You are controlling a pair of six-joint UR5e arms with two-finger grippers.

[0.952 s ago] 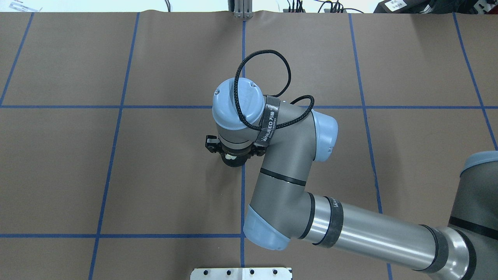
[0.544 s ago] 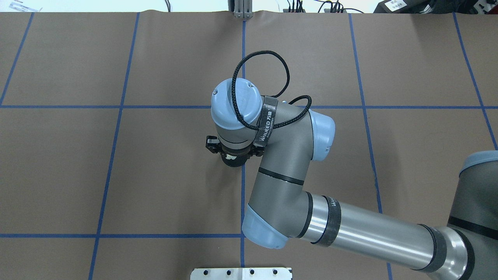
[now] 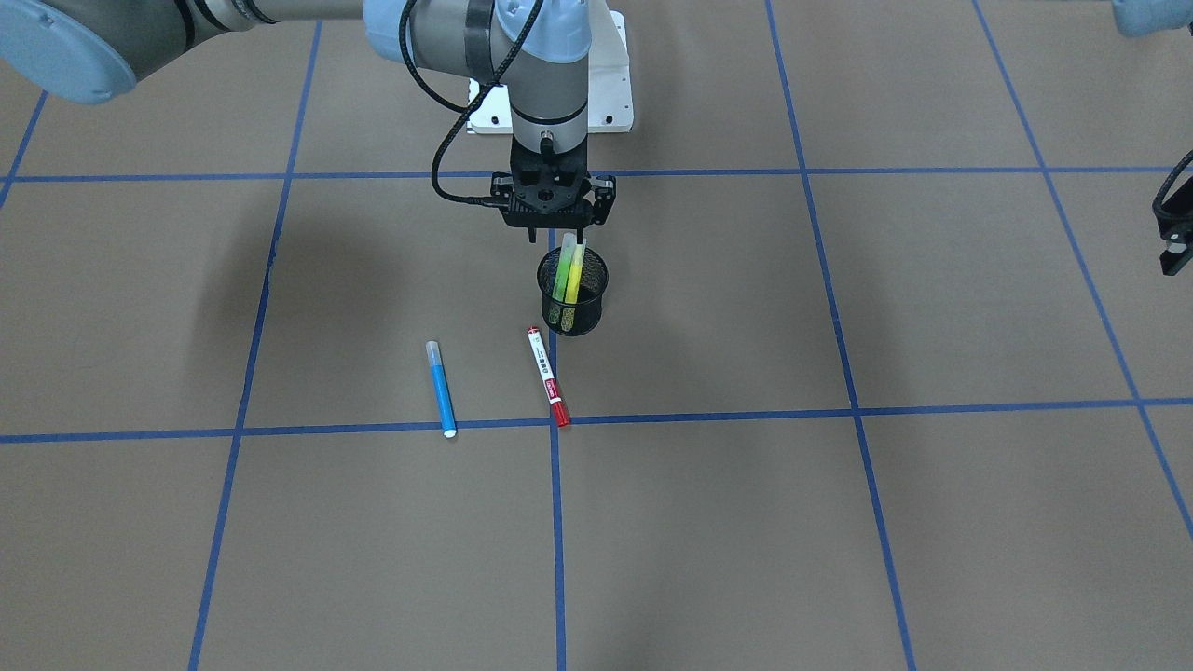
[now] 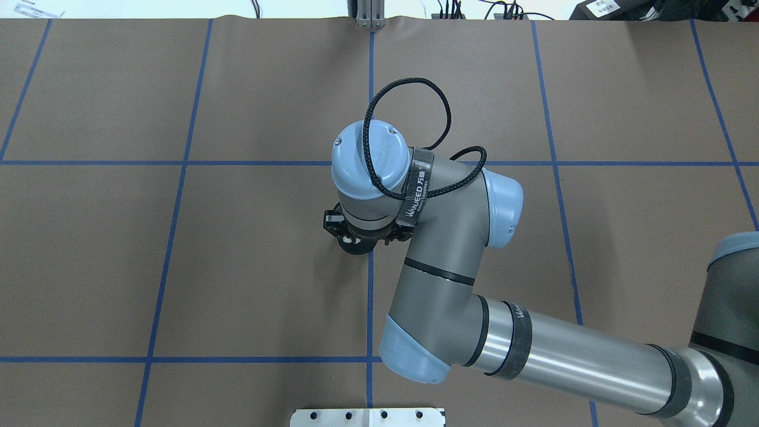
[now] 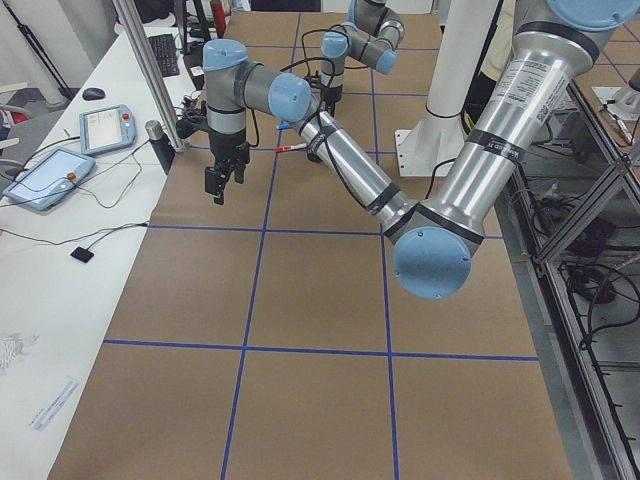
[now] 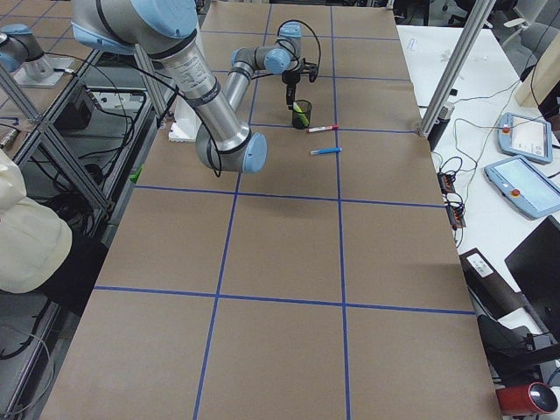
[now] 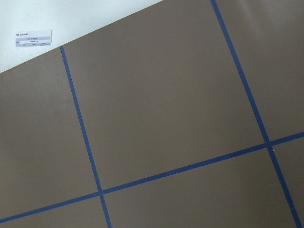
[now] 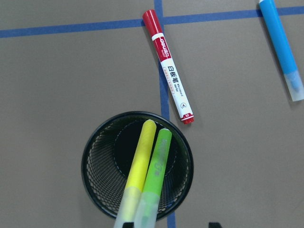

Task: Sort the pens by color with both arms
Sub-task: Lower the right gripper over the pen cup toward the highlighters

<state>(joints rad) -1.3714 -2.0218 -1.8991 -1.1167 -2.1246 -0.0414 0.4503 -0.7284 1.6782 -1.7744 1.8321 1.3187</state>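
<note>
A black mesh cup (image 3: 572,317) (image 8: 95,175) stands near the table's middle, with a yellow pen (image 8: 140,166) and a green pen (image 8: 157,164) leaning inside it. My right gripper (image 3: 556,239) hangs open directly over the cup, one finger in line with the yellow pen's pale cap without touching it. Just beyond the cup lies the white pen with red ends (image 3: 548,376) (image 8: 170,78), and the blue pen (image 3: 440,389) (image 8: 282,47) lies further to one side. Far off at the table's left end, my left gripper (image 5: 225,185) (image 3: 1176,233) hangs with its fingers apart and holds nothing.
The brown table cover carries a grid of blue tape lines. A white base plate (image 3: 610,102) (image 4: 367,417) sits at the robot's edge. Teach pendants (image 5: 105,125) lie on a white side table beyond the far edge. A person in pale clothing (image 6: 26,236) stands beside the frame.
In the overhead view my right wrist has shifted slightly to the right and toward the robot. The cup under it has stayed in place.
</note>
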